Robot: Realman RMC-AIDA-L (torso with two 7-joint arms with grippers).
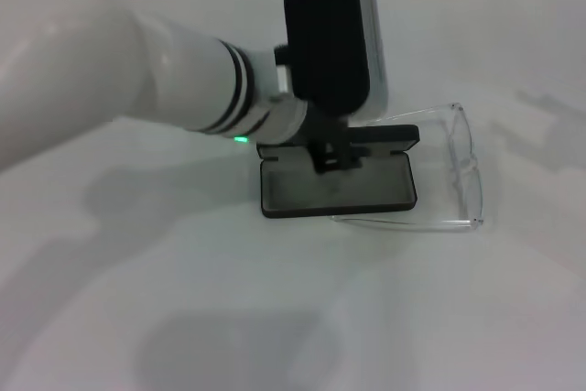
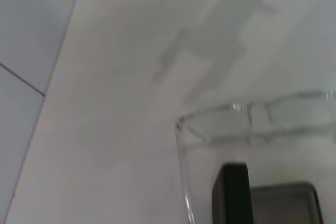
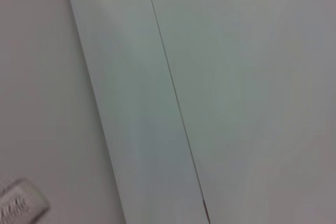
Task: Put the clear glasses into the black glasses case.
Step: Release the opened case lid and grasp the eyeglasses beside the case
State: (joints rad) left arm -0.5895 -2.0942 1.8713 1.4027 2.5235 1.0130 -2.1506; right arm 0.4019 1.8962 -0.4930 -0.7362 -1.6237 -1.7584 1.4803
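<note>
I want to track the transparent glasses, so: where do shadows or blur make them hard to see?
Head view: the glasses show only as thin bright edges; the left gripper partly hides the case. Left wrist view: soft, with arm shadows on the table.

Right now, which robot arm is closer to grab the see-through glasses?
The left. Its gripper hangs right over the open black glasses case, with the clear glasses just beside it. The right arm isn't in the head view.
</note>
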